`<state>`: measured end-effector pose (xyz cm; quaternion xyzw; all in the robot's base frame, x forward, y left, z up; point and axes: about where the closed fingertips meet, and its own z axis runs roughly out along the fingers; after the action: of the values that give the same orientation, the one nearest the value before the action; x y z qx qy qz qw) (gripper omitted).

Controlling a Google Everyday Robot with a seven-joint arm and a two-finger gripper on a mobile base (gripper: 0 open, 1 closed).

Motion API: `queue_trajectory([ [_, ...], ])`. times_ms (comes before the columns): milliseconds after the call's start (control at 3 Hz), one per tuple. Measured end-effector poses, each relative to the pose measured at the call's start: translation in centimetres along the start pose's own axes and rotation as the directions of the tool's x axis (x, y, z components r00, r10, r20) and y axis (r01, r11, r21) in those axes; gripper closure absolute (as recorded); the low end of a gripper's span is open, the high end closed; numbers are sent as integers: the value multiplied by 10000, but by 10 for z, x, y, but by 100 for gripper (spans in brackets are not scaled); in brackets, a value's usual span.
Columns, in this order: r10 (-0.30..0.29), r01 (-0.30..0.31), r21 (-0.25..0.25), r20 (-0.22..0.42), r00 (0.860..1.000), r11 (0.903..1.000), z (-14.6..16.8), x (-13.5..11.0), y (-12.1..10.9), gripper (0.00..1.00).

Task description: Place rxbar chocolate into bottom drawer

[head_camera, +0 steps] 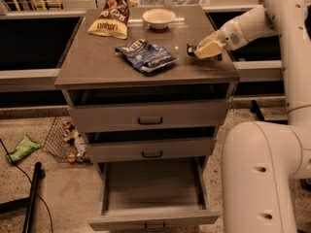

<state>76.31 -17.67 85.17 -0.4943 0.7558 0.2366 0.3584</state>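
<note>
Camera view: grey three-drawer cabinet with a flat grey worktop (92,67). The white arm (252,25) reaches in from the right, and its pale hand (200,52) sits low over the worktop's right side, near the right edge. A small flat bar in a dark wrapper, the rxbar chocolate (190,49), shows at the tip of the hand, at or just above the worktop surface. Cannot tell whether the hand is closed on it or only touching it. The crumpled blue-and-white snack bag (145,55) lies mid-worktop, left of the hand and apart from it. The yellow-and-brown chip bag (111,18) is at the back left, with the round white bowl (159,17) just beside it at the back centre. The bottom drawer (121,221), deepest of the three, is pulled well out, its grey floor bare. The top drawer (150,115) and middle drawer (151,149) are pushed in, each with a dark handle. A wire basket (60,137) stands on the floor to the cabinet's left.
</note>
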Motion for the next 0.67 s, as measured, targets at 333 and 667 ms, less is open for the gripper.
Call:
queue_trajectory([
  [333,-596,578,560,325,9977,9968,-43,-37,14,100],
  [667,-1096,963,1367,935,9896,9859,-93,-78,38,100],
])
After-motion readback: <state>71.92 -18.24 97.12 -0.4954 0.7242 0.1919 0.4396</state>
